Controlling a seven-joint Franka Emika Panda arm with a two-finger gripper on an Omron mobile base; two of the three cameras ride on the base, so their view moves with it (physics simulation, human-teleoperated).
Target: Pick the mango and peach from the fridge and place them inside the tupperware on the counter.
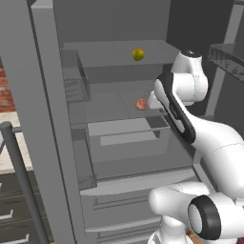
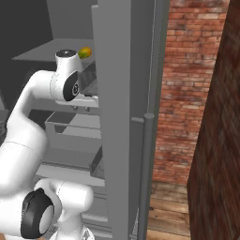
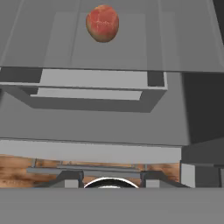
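The fridge (image 1: 47, 119) stands open, its grey door (image 1: 28, 95) swung to the left with clear bins on it. Inside, the mango (image 1: 138, 54) lies on the upper shelf (image 1: 114, 57), toward the front edge. One shelf lower, the peach (image 1: 140, 104) rests on the middle shelf (image 1: 114, 102), near the front edge and just left of the robot's hand. Both fruits sit free, not touched by anything, so I judge that neither is picked yet.

The arm reaches into the fridge at the height of the middle shelf. In the hand view the peach (image 3: 102, 23) is ahead and well apart from the fingers (image 3: 70, 179), which are spread apart and pinch nothing. The hand seems aimed at the peach as the first fruit; the fingers are already open for a grasp.

Under the middle shelf there is a grey drawer (image 1: 128, 133). To the right of the fridge a red brick wall (image 2: 187, 93) rises over a wooden floor (image 2: 164, 211).
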